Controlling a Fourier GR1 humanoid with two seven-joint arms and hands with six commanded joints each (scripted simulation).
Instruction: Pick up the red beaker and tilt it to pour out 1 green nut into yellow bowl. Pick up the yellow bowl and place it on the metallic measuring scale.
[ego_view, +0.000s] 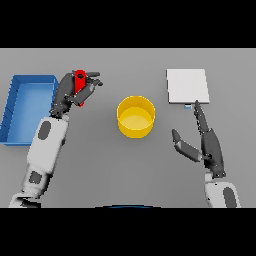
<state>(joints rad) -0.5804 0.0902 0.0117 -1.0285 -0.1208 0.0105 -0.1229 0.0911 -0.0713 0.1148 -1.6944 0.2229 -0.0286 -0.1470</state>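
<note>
Gripping the red beaker (80, 81) in curled fingers, the left hand (71, 94) holds it just right of the blue tray (20, 95) — well apart from the bowl (135, 116), which sits to the hand's right, at table centre. From the head view, the beaker's long axis looks near upright. The right hand (209, 145), fingers straight and spread, rests nearer the bowl, just below the scale (187, 86) — its likely carrier later.

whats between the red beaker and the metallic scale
In the head view, the yellow bowl sits between the red beaker, held in the left hand, and the metallic scale. Bare grey table lies on either side of it.
</note>
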